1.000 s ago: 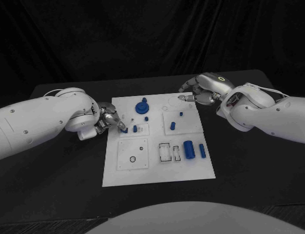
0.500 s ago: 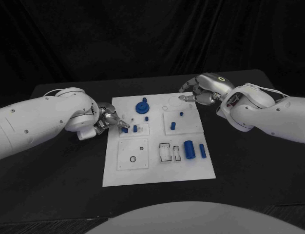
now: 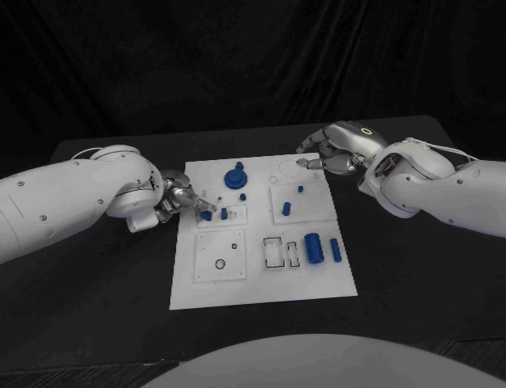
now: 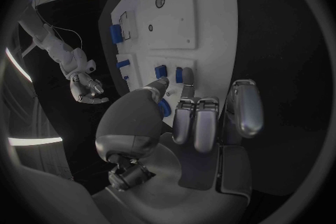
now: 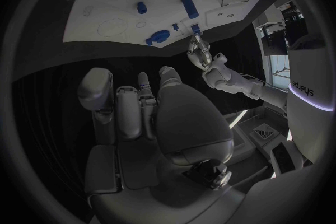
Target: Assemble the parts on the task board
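At centre of the black surface [image 3: 102, 275]: white task board [image 3: 265, 279], long side running away from the robot. Blue parts spread over its far and middle areas: a knobbed round part [image 3: 236, 178] near the far edge, a small peg [image 3: 244, 196] just behind it toward the robot, two short pegs [image 3: 215, 215] in a square recess by the board's left edge, a slim cylinder [image 3: 286, 209] and a tiny stud [image 3: 301, 189] in the right recess, a thick cylinder [image 3: 314, 247] and a thin rod [image 3: 336, 250] side by side near the right edge. Black outlined slots [image 3: 281, 251] beside the thick cylinder, a small ring mark [image 3: 219, 263] in the lower left square.

At the board's left edge: left hand [image 3: 181, 200], low over the surface, fingertips [image 4: 186, 74] reaching the two short pegs; thumb and a finger held apart near them, other fingers curled alongside. Neither peg is pinched. White left arm bent sharply at the wrist, coming in from the side.

At the board's far right corner: right hand [image 3: 337, 150], raised, fingers curled inward with nothing between them, tips pointing toward the board. Wrist view of it: palm and bent fingers [image 5: 133, 106] above the board's far edge.
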Controlling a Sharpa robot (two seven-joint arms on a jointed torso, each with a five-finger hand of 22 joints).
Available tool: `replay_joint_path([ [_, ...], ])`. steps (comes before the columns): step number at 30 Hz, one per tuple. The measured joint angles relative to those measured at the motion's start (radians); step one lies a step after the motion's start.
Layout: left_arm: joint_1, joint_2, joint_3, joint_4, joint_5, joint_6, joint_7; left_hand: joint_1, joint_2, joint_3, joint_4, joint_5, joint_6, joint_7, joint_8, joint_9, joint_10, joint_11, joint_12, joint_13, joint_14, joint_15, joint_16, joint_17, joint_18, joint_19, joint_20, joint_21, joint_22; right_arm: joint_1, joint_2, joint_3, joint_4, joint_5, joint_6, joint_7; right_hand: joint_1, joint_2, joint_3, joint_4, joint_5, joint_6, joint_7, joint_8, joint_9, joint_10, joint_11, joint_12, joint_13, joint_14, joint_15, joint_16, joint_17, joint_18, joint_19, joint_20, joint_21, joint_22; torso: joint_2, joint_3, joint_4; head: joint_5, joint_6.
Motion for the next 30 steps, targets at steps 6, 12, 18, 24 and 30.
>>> replay_joint_path([
  [6,0.000,0.000,0.000,-0.003,0.000,0.002,-0.001,-0.004,0.004,-0.040,0.012,-0.013,0.001,-0.001,0.039,0.045,0.000,0.000,0.000,0.000,0.000,0.000,0.000,0.000,0.000,0.000,0.000,0.000,0.000,-0.003,0.001,0.000,-0.002,0.000,0.002,-0.001,0.004,-0.004,0.003,-0.003,0.003,0.000,0.000,0.000,-0.001,0.000,0.000,-0.004,0.000,0.000,0.000,-0.004,0.000,0.000,0.000,0.000,0.000,0.000,0.001,0.0000,-0.0003,0.001,0.000],
  [12,0.000,0.000,0.000,-0.004,0.000,0.002,0.000,-0.010,0.010,-0.078,0.032,-0.019,-0.006,-0.009,0.087,0.103,0.000,0.000,0.000,0.000,0.000,0.000,0.000,0.000,0.000,0.000,0.000,-0.006,0.000,-0.005,0.002,0.000,-0.003,0.000,0.003,-0.003,0.005,-0.005,0.003,-0.003,0.005,0.000,0.000,0.000,-0.001,0.000,0.000,-0.005,0.000,0.000,0.000,-0.004,0.000,0.000,0.000,0.000,0.000,0.000,0.001,0.0002,-0.0004,-0.001,0.000],
  [18,0.000,0.001,0.000,-0.004,0.000,0.002,0.003,-0.010,0.010,-0.079,0.033,-0.019,-0.006,-0.009,0.088,0.108,0.000,0.000,0.000,0.000,0.000,0.000,0.000,0.000,0.000,0.000,0.000,-0.006,0.000,-0.006,0.002,0.000,-0.003,0.000,0.004,-0.003,0.005,-0.005,0.003,-0.003,0.009,0.000,0.000,0.000,-0.001,0.000,0.000,-0.005,0.000,0.000,0.000,-0.004,0.000,0.000,0.000,0.000,-0.004,0.000,0.001,0.0007,-0.0004,-0.001,0.000],
  [24,0.000,0.003,0.000,-0.003,0.000,0.002,0.006,-0.010,0.019,-0.082,0.036,-0.019,-0.006,-0.009,0.088,0.108,0.000,0.000,0.000,0.000,0.000,0.000,0.000,0.000,0.000,0.004,-0.004,-0.006,0.000,-0.006,0.002,0.000,-0.003,0.000,0.004,-0.004,0.005,-0.005,0.008,-0.003,0.016,0.004,0.004,0.000,-0.002,0.000,0.000,-0.004,0.000,0.000,0.001,-0.004,0.000,0.000,0.000,0.000,-0.004,0.000,0.001,0.0007,-0.0006,-0.002,0.000],
  [30,0.000,0.005,0.000,-0.001,0.000,0.000,0.011,-0.004,0.024,-0.088,0.036,-0.019,-0.006,-0.009,0.087,0.095,0.000,0.000,0.000,0.000,0.000,0.000,0.000,0.000,0.000,0.004,-0.004,-0.006,0.000,-0.006,0.002,0.000,-0.004,0.000,0.004,-0.005,0.005,-0.005,0.008,-0.003,0.016,0.004,0.004,0.000,-0.002,0.000,0.000,-0.003,0.000,0.000,0.001,-0.004,0.000,0.000,0.000,0.000,-0.004,0.000,0.000,0.0007,-0.0006,-0.002,0.000],
])
